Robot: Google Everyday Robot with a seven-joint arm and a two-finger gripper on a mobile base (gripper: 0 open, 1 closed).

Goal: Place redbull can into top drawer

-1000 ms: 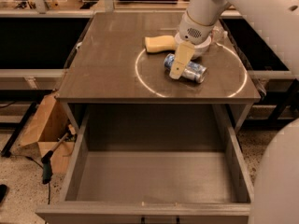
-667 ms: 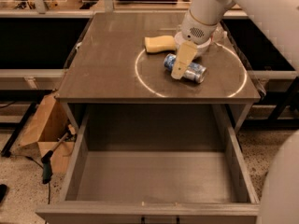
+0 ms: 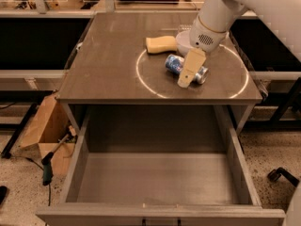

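On the brown tabletop, inside a white ring, the redbull can lies on its side with the gripper slanted across it. It is loose, not clamped. Below, the top drawer stands open, beside a cardboard box on the floor. Since a second ago the gripper has shifted slightly, and the can hasn't moved.

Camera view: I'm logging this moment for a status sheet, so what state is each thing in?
redbull can: lying on its side on the cabinet top.
top drawer: pulled open, can not inside.
gripper: down at the can, over the cabinet top.
yellow sponge: lying flat, beside the bowl.
white bowl: upright, partly hidden by the arm.
cardboard box: on the floor, flaps open.
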